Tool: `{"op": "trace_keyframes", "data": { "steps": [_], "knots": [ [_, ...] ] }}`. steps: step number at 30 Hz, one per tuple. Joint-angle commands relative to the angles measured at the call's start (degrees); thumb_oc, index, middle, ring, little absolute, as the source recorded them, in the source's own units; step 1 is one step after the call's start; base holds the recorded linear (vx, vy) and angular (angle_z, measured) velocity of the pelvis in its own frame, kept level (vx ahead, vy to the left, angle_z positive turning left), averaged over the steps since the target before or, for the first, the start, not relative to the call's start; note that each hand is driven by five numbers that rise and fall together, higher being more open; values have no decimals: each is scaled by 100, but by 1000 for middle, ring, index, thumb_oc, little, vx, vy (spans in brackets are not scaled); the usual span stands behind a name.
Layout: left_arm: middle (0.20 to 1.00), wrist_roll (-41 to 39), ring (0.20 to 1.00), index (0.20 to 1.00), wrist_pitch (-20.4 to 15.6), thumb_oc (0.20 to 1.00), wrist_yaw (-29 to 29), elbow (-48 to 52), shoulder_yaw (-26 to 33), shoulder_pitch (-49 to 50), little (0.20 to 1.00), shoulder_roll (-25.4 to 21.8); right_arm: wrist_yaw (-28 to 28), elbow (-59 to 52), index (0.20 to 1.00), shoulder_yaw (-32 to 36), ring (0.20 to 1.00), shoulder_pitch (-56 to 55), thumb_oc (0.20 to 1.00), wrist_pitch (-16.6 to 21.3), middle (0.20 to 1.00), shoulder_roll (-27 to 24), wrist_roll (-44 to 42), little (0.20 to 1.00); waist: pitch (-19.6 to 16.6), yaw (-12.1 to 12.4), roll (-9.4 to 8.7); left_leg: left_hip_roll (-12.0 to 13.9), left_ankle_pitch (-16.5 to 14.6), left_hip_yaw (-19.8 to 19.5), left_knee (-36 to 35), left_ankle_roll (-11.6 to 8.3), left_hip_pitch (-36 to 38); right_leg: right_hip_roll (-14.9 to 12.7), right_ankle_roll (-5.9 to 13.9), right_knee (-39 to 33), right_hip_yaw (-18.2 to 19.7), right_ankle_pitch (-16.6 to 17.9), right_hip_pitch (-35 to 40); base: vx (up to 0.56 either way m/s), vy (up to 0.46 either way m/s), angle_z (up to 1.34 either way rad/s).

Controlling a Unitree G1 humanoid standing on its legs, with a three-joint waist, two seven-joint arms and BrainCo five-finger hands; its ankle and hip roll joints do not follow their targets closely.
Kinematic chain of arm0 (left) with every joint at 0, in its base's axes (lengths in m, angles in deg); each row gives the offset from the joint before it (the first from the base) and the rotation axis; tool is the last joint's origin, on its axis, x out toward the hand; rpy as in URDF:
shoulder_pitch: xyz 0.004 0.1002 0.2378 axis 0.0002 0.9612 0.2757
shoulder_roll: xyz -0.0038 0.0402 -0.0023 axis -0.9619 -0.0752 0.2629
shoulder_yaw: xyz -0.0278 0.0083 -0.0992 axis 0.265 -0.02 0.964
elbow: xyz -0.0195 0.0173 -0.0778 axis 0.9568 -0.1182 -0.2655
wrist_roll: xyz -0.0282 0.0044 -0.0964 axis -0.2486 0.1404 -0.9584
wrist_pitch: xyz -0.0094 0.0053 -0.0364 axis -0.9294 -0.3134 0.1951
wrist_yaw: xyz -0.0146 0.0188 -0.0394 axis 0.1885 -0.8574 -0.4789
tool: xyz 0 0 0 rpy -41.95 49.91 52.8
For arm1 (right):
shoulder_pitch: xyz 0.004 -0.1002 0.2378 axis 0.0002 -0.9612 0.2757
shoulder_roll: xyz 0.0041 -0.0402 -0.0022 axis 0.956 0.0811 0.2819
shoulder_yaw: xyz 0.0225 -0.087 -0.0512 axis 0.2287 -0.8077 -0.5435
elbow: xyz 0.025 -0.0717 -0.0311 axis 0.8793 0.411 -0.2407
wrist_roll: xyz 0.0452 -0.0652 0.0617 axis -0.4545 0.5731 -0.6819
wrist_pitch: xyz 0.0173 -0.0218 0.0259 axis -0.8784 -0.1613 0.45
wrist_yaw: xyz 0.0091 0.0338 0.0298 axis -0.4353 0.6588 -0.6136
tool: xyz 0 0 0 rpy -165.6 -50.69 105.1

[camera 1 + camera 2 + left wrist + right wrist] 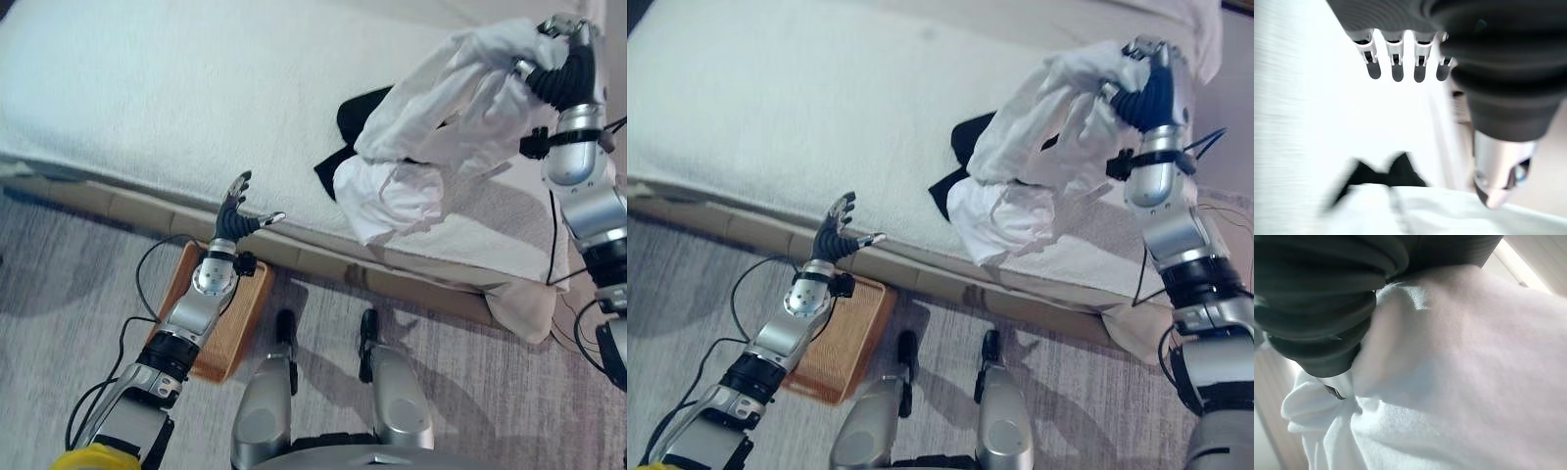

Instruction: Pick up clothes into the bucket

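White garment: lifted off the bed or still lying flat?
Partly lifted. The right robot hand holds the bunched white garment up; its lower end hangs onto the bed.

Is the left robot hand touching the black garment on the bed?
Apart. The left eye view shows the left robot hand open at the bed's edge, well short of the black garment.

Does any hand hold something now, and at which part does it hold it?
The right hand grips the white garment by a bunched upper end; the rest hangs over the bed. The left hand is open and holds nothing.
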Motion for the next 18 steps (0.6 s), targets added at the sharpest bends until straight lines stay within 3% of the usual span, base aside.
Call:
{"op": "trace_keyframes", "data": {
  "steps": [1, 3, 8, 18],
  "knots": [
    [1000, 318, 1000, 1000, -153, 1000, 231, 286, -263, 12, 1000, -35, 719, -710, 200, -393, 200, -28, 200, 448, 200, -413, -758, 200, -814, -64, -168, 14, -403, 54, 273, -128, 56, 235, 108, -341, 143, -156, 405, 65, -22, -25],
    [1000, 346, 1000, 1000, -135, 1000, 274, 338, -313, -48, 1000, -68, 848, -835, 200, -462, 200, -31, 200, 447, 200, -463, -919, 200, -876, -80, -178, 26, -408, 74, 257, -131, 108, 249, 108, -364, 151, -156, 460, 63, -18, -22],
    [1000, 167, 1000, 1000, -13, 1000, 537, 304, -819, -638, 1000, 135, 1870, -1814, 200, -1197, 200, 171, 200, 502, 200, -744, -2062, 200, -1233, -162, -223, 122, -430, 187, 77, -155, 521, 307, 101, -445, 191, -203, 846, 72, -25, -7],
    [1000, 18, 1000, 1000, 67, 1000, 915, 134, -1733, -1320, 1000, 561, 2419, -2781, 200, -1807, 200, 515, 200, 575, 200, -644, -2973, 200, -1581, -256, -227, 194, -418, 276, -196, -162, 877, 313, 122, -708, 117, -173, 1211, 29, -4, -4]
  ]
}}
